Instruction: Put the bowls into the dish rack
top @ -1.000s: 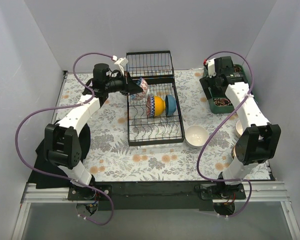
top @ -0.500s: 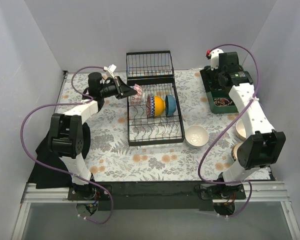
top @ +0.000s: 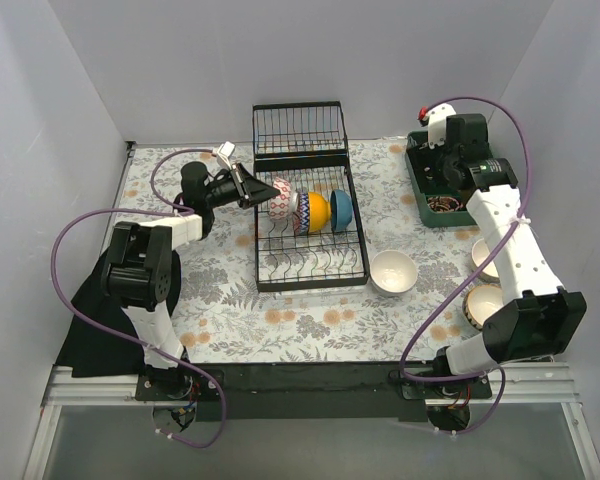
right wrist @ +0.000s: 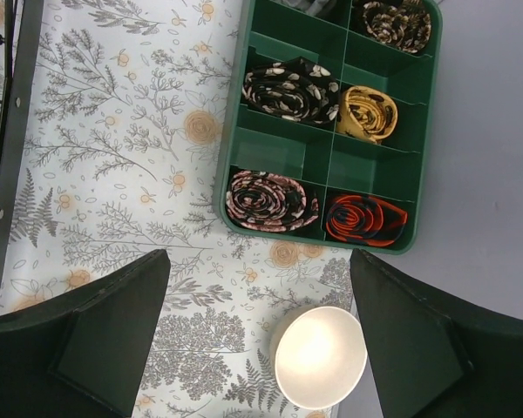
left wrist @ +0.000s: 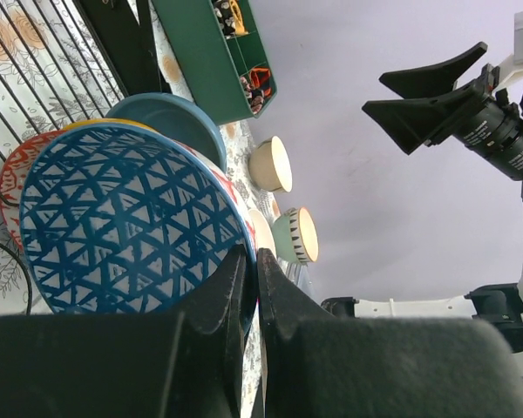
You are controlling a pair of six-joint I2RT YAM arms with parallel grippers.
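Note:
The black wire dish rack point(top: 311, 262) stands mid-table. My left gripper point(top: 259, 187) is shut on the rim of a bowl point(top: 282, 198) with blue triangles inside point(left wrist: 126, 222). It holds this bowl on edge in the rack against a red-patterned bowl point(top: 302, 212). A yellow bowl point(top: 319, 210) and a blue bowl point(top: 341, 210) stand on edge behind that one. A plain white bowl point(top: 392, 271) sits on the table right of the rack. My right gripper point(right wrist: 257, 340) is open and empty, high above a cream bowl point(right wrist: 320, 355).
A green compartment tray point(right wrist: 318, 170) with rolled fabrics sits at the back right, below my right arm. A striped bowl point(left wrist: 298, 235) sits near the cream one by the right edge point(top: 483, 303). The rack's hinged grid end point(top: 299, 128) stands at the back.
My left gripper has lowered the blue-triangle bowl into the rack, beside the other bowls. My right arm has risen.

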